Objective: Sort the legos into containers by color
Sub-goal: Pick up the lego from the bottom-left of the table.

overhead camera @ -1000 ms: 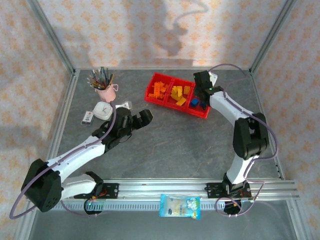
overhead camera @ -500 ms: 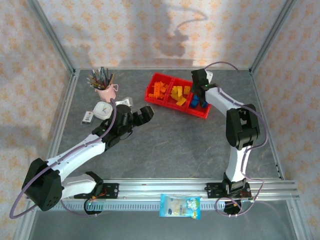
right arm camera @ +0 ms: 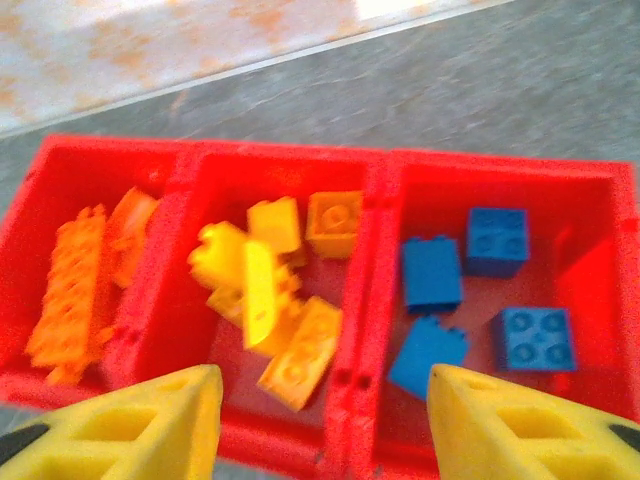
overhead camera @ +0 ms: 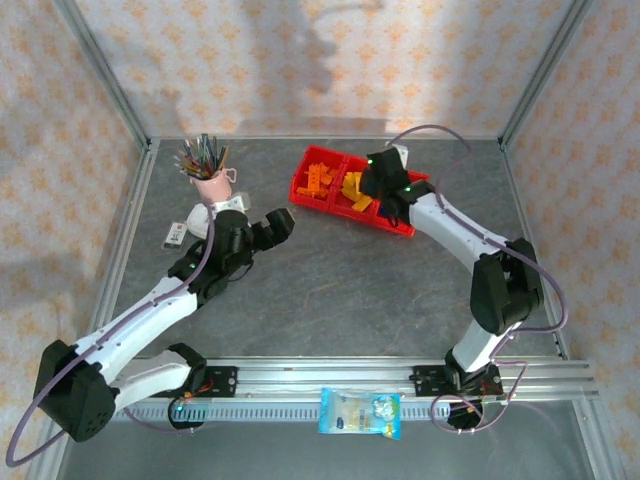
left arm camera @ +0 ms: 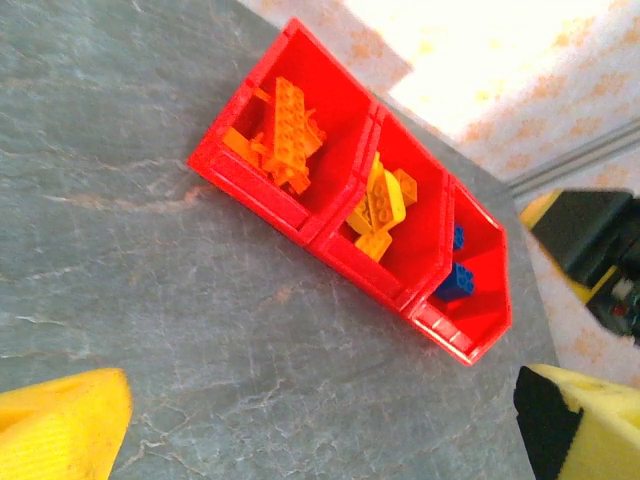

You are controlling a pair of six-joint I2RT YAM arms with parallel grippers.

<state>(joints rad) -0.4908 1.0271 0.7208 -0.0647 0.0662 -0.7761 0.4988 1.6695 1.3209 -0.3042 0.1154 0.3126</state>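
A packet (overhead camera: 360, 413), its print too small to read, lies at the bottom edge by the rail, and open grey table (overhead camera: 350, 290) spreads across mid-frame. Left of centre the left gripper (overhead camera: 272, 228) gapes empty, well apart from the containers (overhead camera: 340, 208). Upper right of centre, the right gripper (overhead camera: 378, 182) hangs over the containers, spread and empty, above legos (right arm camera: 265, 295) lying orange, yellow and blue by compartment.

A grey, stone-veined tabletop (overhead camera: 350, 290) lies between pale peach walls (overhead camera: 250, 60) patterned with orange floral motifs, with slanting metal corner posts (overhead camera: 105, 70), an aluminium rail (overhead camera: 300, 372) along the near edge and soft shadows (overhead camera: 325, 45) on the back wall.
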